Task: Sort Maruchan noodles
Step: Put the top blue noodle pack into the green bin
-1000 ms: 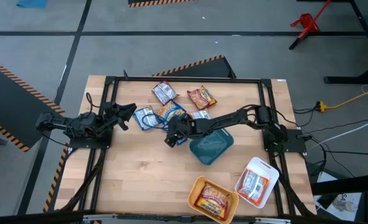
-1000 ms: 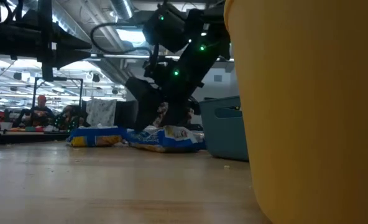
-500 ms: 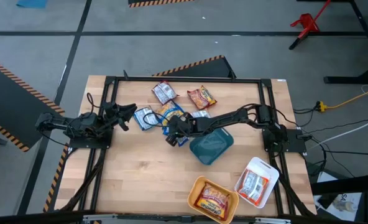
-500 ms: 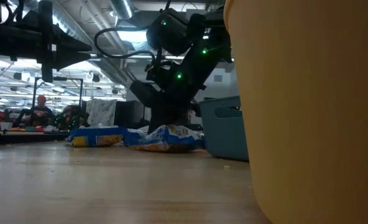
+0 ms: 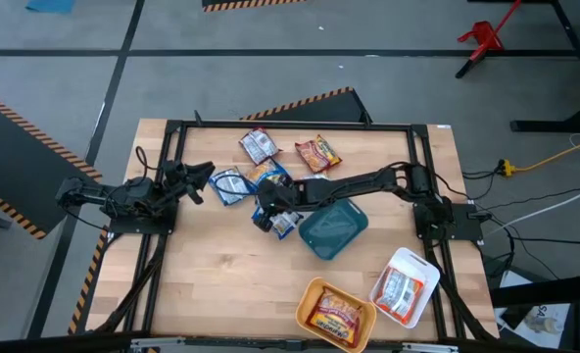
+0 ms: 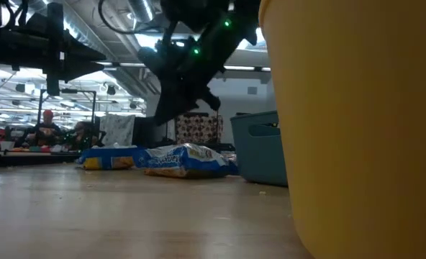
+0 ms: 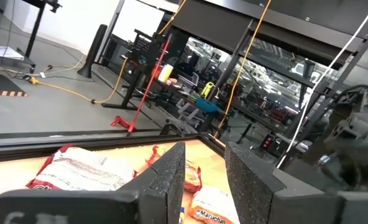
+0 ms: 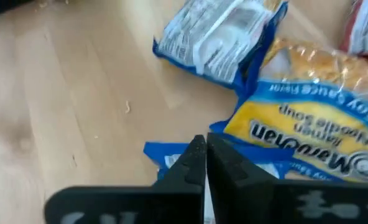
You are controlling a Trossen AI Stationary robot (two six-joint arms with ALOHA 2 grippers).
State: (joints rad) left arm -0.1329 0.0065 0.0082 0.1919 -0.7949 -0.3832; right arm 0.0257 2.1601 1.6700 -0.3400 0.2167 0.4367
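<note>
- Right gripper: fingers pressed together, empty, raised above the blue packets, mid-table beside the teal tray.
- Adjacent packet reads "Maruchan Ramen Noodle Soup".
- Left gripper: slightly parted, empty, at the table's left.

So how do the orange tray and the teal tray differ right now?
The orange tray holds a red-and-yellow noodle packet; the teal tray looks empty. The orange tray sits at the table's near edge, away from both arms; the teal tray lies mid-table beside the right gripper. Both are shallow and rectangular.
</note>
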